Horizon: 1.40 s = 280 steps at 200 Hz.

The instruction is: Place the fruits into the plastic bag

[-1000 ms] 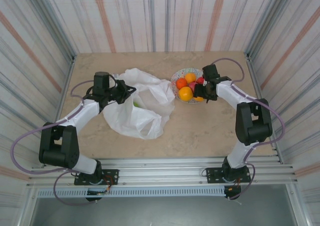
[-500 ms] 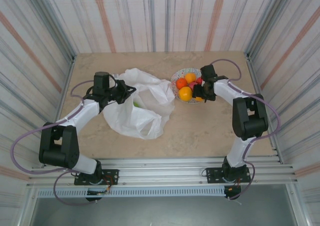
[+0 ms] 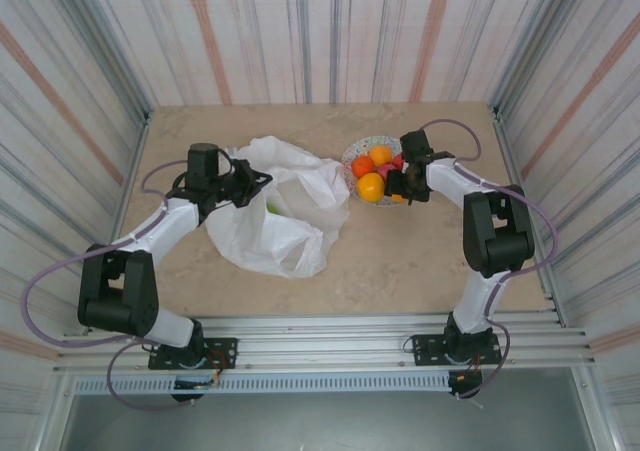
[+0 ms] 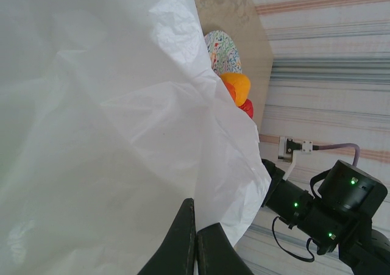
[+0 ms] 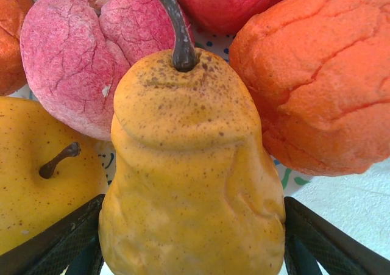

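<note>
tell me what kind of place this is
Likely a robot test cell: a marble-look table inside striped panels, two arms bolted to an aluminium rail, fruits on a speckled plate beside a plastic bag.

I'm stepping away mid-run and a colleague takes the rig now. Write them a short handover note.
Left claw: shut, pinching the plastic bag at its edge, holding the mouth up.
Right claw: open, jaws either side of the pear, which lies on the plate; not lifted.
Things: the other fruits, orange, pink and yellow, sit on the plate beside the bag. Something green, likely an apple, shows inside the bag.
Done: apparently one fruit bagged.
Left: grip the pear, carry it to the bag, then the rest.
</note>
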Available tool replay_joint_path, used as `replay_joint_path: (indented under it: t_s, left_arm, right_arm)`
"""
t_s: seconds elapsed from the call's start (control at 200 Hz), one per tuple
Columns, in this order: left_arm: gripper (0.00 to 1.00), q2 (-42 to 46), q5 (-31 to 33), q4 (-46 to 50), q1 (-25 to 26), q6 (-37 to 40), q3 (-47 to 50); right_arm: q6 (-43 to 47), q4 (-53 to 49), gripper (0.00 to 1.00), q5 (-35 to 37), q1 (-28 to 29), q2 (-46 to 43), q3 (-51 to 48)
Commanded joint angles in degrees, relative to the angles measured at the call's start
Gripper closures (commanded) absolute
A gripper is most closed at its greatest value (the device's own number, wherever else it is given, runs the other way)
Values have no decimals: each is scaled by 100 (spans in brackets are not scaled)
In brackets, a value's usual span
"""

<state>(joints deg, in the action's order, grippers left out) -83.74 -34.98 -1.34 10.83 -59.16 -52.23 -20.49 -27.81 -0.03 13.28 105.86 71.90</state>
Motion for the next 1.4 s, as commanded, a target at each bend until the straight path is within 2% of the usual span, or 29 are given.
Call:
replay_joint_path:
  t_s: [0.0,0.195,0.506,0.616,0.817,0.952,1.102,1.398]
  left_arm:
    - [100,-92,-123,28,-55,94,2]
    - [100,-83,-134,31,-55,90,-15]
    - [100,-88,-140,24,-48,97,-11]
    - [100,-82,-149,16,-55,119,-7]
    - [100,-94,-149,11,-46,129,-6]
    - [100,-93,-147,20,-37,129,-7]
    - [100,-81,-142,32,-17,125,-23]
    - [100,-41,-279,155,7,207,-98]
  right_arm:
    - [-8,22,29,-63,48,-23,81]
    - [-8,-38,33,-45,70,-439,-63]
    - [-51,-207,36,-150,176,-1931,-823]
    - [4,-123,37,-469,449,-2523,-1180]
    - [-104,332,38,-923,1350,-3065,-1727]
    - [-318,1121,39,-1165,1976,-3034,-2185]
    - [-342,1760,39,-1141,2545,-2604,-2338]
    - [-221,2763,39,-1303,2917,-1448,-1996]
